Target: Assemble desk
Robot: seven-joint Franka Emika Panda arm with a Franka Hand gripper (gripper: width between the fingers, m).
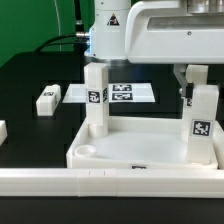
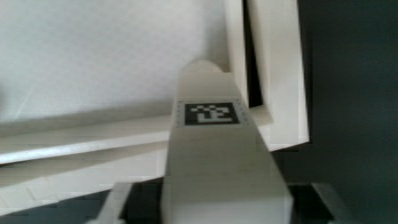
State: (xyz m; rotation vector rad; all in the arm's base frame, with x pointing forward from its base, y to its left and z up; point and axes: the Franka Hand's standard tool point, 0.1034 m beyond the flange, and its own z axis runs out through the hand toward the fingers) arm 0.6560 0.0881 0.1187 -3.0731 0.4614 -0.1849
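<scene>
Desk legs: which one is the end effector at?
An upright leg at the exterior view's right: the end effector sits over its top. The two other upright legs and the lying leg are apart from it.

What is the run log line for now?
desk top: on table | two legs: upright on it | third leg: upright, between fingers | grip: unclear | loose leg: on table

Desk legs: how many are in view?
4 for sure. On the desk top, one upright leg toward the exterior view's left, two more upright legs toward its right. A loose leg lies on the table. A cut-off white piece at the left edge may be a fifth.
</scene>
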